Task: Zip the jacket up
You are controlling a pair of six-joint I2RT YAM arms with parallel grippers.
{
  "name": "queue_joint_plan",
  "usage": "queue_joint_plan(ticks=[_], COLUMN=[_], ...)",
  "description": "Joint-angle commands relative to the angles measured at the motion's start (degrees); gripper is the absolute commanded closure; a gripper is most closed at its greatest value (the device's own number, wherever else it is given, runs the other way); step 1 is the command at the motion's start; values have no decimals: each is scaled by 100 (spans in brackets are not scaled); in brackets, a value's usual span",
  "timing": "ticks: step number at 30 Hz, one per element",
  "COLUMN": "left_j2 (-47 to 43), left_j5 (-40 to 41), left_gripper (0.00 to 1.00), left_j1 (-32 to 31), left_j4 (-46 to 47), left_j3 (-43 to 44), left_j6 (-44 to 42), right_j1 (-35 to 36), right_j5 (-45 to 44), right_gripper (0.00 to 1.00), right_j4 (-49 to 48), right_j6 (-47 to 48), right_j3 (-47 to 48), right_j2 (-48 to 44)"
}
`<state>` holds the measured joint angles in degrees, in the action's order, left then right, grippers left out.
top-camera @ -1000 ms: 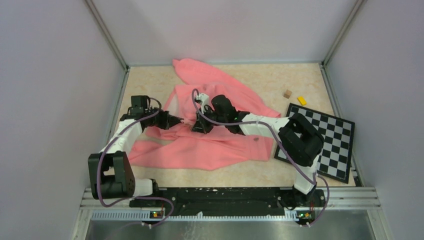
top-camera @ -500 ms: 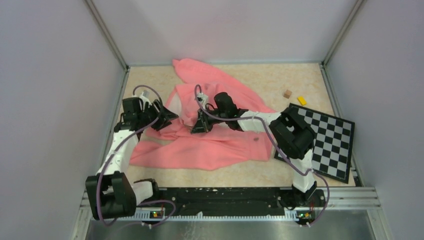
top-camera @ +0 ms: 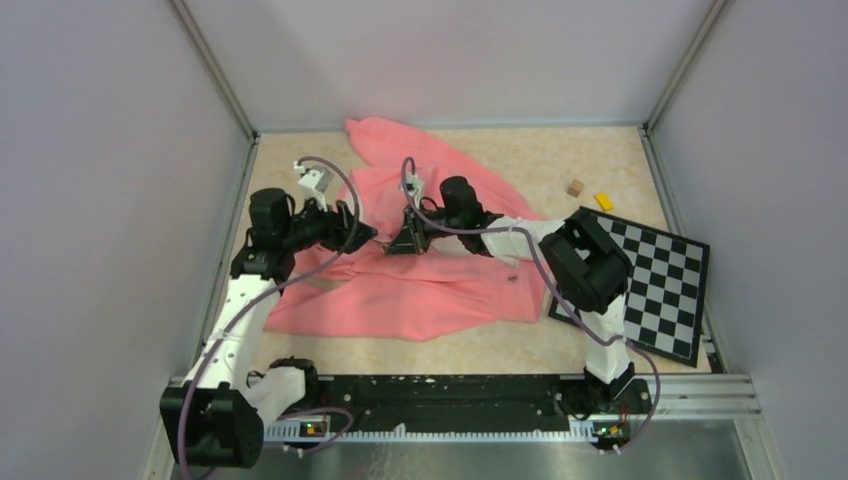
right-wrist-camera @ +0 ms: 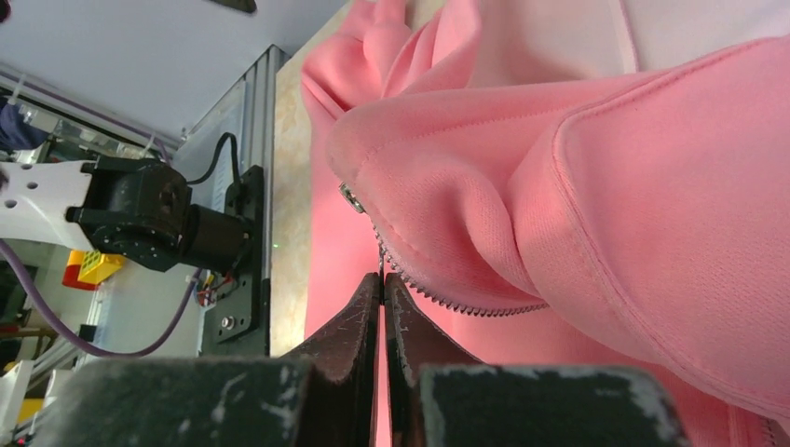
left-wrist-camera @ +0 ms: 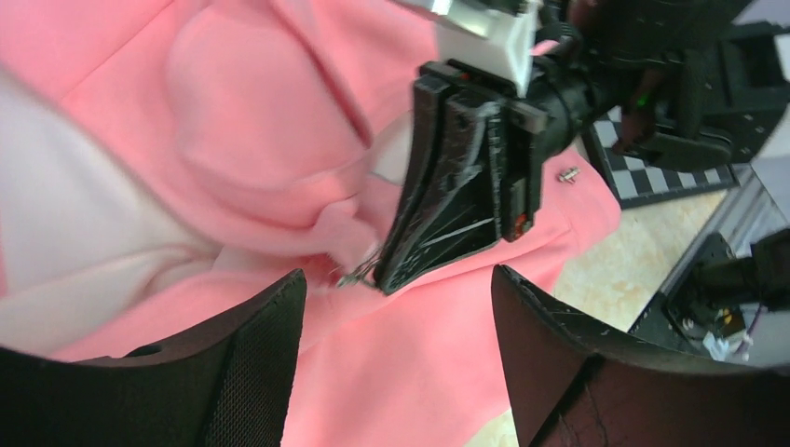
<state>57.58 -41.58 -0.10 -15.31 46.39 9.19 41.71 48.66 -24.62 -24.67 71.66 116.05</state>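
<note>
The salmon-pink jacket lies crumpled across the middle of the table, with paler lining showing at its open front. My right gripper is shut on the thin metal zipper pull, just below the slider and the row of zipper teeth. In the left wrist view the right gripper's black fingers point down onto the fabric, with the pull at their tip. My left gripper hovers open just left of them, its fingers wide apart over pink cloth and holding nothing.
A checkerboard lies at the right edge beside the right arm. A small brown block and a yellow block sit behind it. A metal snap shows on the jacket. Enclosure walls stand close on both sides.
My left gripper has opened, let go of the jacket and lifted, its arm stretching upward. The right gripper, still shut, has shifted slightly towards the back with the zipper pull.
</note>
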Motion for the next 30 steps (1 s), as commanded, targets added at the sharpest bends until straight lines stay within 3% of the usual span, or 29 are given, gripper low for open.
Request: queue_joint_plan(ticks=[1, 7, 15, 22, 30], left_j2=[366, 1130, 1294, 1441, 1380], left_j5=[-531, -715, -109, -127, -97], left_gripper=[24, 22, 21, 25, 50], left_j1=[-412, -543, -540, -544, -544], left_j4=[945, 720, 496, 277, 251], left_j3=[211, 487, 425, 318, 357], left_j6=[-439, -696, -875, -1013, -963], right_j1=[-31, -32, -32, -31, -31], right_j5=[196, 187, 238, 247, 240], right_gripper=[100, 100, 100, 100, 100], right_j4=[-533, -474, -514, -523, -517], right_j6=[-117, -10, -3, -8, -24], right_j3=[-54, -96, -93, -86, -63], right_j2=[-64, -145, -111, -115, -74])
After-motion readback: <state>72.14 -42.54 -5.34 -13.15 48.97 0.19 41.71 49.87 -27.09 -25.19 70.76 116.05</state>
